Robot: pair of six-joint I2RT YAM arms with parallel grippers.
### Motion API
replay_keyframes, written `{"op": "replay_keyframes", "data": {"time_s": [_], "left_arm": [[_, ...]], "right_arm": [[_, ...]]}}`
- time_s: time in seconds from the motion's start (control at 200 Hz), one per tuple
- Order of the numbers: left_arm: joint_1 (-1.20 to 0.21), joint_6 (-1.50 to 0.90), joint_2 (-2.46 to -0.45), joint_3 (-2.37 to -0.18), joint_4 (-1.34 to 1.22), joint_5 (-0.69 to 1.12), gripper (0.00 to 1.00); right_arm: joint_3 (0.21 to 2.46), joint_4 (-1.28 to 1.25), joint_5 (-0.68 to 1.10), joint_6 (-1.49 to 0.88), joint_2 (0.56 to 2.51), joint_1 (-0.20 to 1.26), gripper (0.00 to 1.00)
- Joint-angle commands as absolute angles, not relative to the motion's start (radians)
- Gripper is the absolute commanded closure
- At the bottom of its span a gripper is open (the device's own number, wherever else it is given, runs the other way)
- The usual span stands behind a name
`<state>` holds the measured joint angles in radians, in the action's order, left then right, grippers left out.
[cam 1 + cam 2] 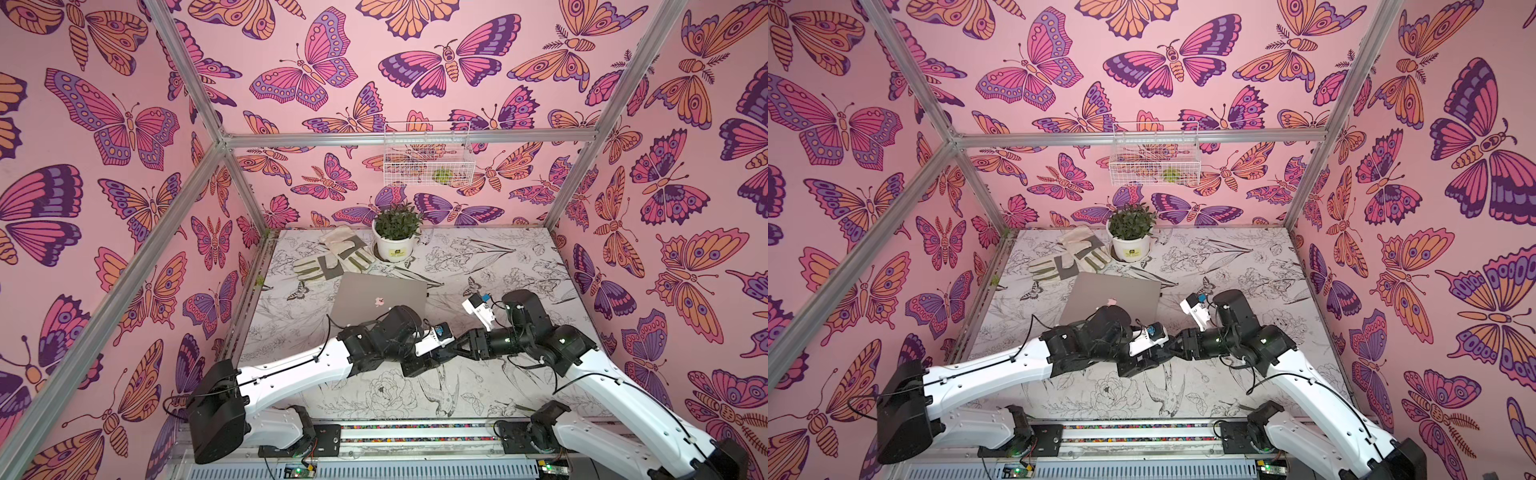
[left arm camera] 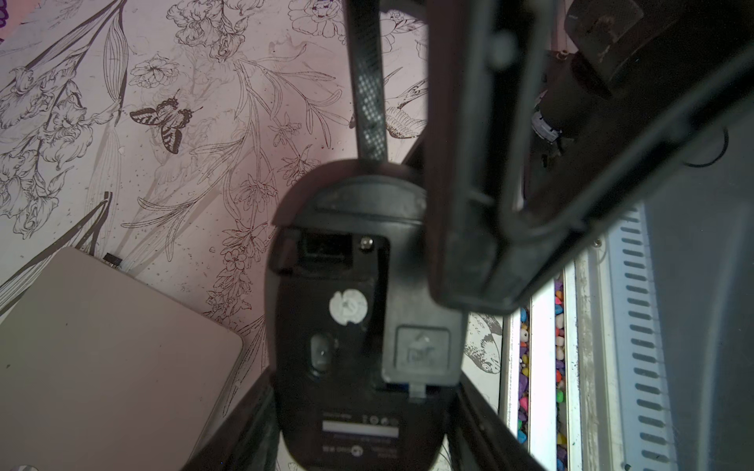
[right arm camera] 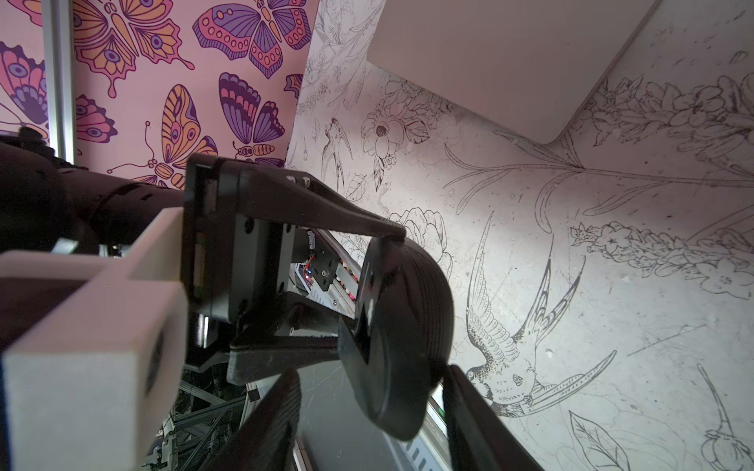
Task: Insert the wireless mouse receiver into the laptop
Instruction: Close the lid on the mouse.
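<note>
Starting up front, both arms reach in over the flower-printed table (image 1: pixel 519 266) and meet nose to nose just above it. On one side the left gripper (image 3: pixel 373 287) is clenched on the black mouse (image 2: pixel 326 359), squeezing its long sides and holding it belly-up to the wrist camera. The battery bay is showing, its little storage slot looks empty, and the cover (image 2: pixel 422 350) sits partly over the bay. Facing it, the right gripper (image 3: pixel 369 373) has its jaws parted, one finger either side of the mouse's end, not pinching. Just beyond the pair lies the laptop (image 1: pixel 365 295), shut, flat, logo up. And the receiver (image 2: pixel 112 260)? It's a tiny black stub right against the laptop's side edge near a far corner, touching it; how deep it sits, can't tell. Further back, pale work gloves (image 1: pixel 328 262) lie by the laptop's far corner. Then comes a white plant pot (image 1: pixel 395 247) at the back wall, and a wire basket (image 1: pixel 399 166) hangs above with something green inside.
</note>
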<state>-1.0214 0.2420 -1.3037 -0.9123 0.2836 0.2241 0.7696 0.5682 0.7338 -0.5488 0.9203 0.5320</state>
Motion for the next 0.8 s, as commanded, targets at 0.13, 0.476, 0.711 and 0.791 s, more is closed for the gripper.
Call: {"op": "replay_keyframes", "data": {"time_s": [0.13,0.476,0.711,0.791], "left_arm": [[-1.025,0.237,-1.244,-0.926,0.253,0.232,0.55],[-1.024,0.241,-1.242,-0.928,0.260,0.234,0.55],[-1.024,0.243,-1.240,-0.931,0.261,0.233,0.55],[-1.025,0.245,-1.240,-0.935,0.265,0.231,0.55]], "right_arm": [[0.761,0.584,0.753,-0.528,0.917,0.541,0.43],[0.767,0.582,0.732,-0.535,0.908,0.541,0.39],[0.762,0.565,0.741,-0.538,0.928,0.549,0.40],[0.760,0.561,0.741,-0.540,0.935,0.552,0.41]]}}
